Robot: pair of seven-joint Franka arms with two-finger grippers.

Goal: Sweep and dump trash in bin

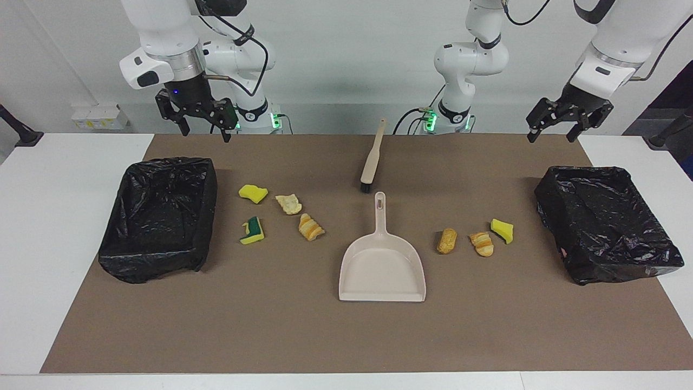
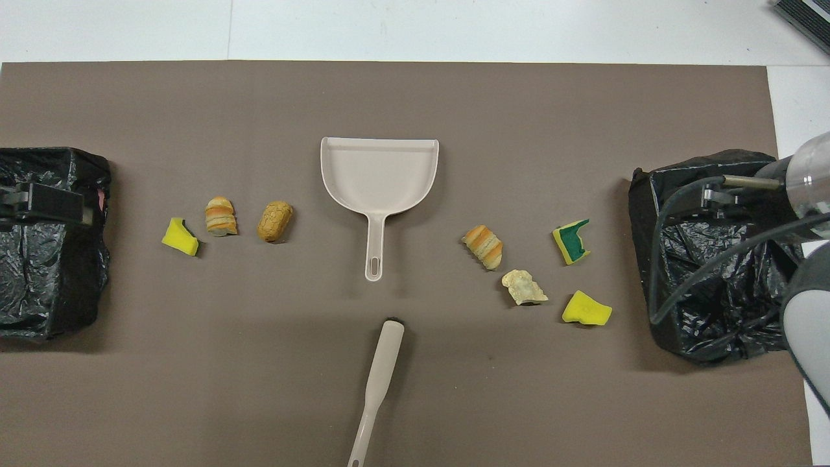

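Jaws are standing released on both grippers, each gripping nothing. The right gripper (image 1: 199, 122) is hanging in the air over the bin (image 1: 158, 216) at the right arm's end, fingers pointing down. The left gripper (image 1: 564, 123) is hanging straight down over the other bin (image 1: 606, 227) (image 2: 45, 246) at the left arm's end. Both arms are waiting.

The trash is lying on the brown mat (image 1: 346, 336) in two loose groups, one on each side of the dustpan (image 1: 382, 265) (image 2: 379, 175). Toward the right arm's end are sitting a yellow sponge (image 1: 253, 193) (image 2: 586, 309), a pale crumb piece (image 1: 288, 203) (image 2: 524, 287), a green-and-yellow sponge (image 1: 253, 231) (image 2: 571, 241) and a striped bread piece (image 1: 311, 227) (image 2: 483, 246). Toward the left arm's end are lying a tan roll (image 1: 447, 240) (image 2: 275, 221), its long axis running roughly toward the robots, a second striped piece (image 1: 482, 244) (image 2: 221, 216) and a yellow wedge (image 1: 502, 230) (image 2: 179, 237).

The dustpan is lying flat, handle pointing toward the robots. The brush (image 1: 372, 160) (image 2: 376, 389) is lying nearer the robots, bristle end just beside the handle tip, apart from it.
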